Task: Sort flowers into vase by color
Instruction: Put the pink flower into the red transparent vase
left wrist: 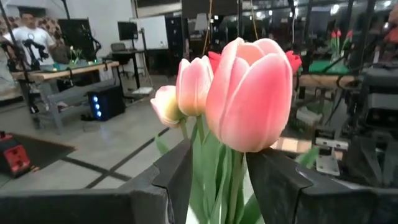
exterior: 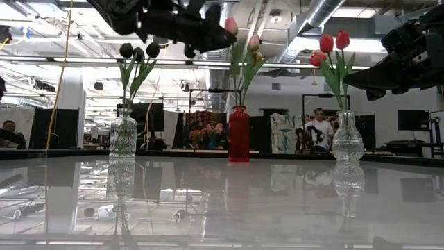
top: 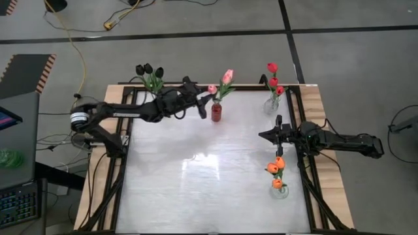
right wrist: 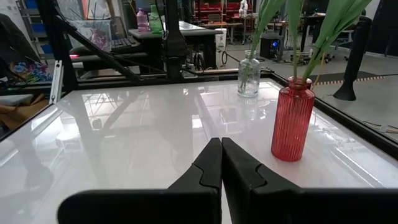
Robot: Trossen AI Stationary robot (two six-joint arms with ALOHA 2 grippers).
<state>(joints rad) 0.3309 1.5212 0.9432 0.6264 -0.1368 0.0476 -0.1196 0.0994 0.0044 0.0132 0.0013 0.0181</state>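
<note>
Glossy white desk (top: 215,176) is reflecting the ceiling lights; lab room behind, a person (exterior: 320,129) standing far back. Left gripper (top: 208,99) is reaching out over the red vase (top: 216,111), jaws released and standing open either side of the pink tulips (left wrist: 249,93), stems running between them, no squeeze showing. Right gripper (top: 262,135) is waiting mid-desk, jaws clenched on nothing. Black tulips (top: 149,70), red tulips (top: 273,77) and orange tulips (top: 277,171) are sitting in their own clear vases, away from both jaws.
</note>
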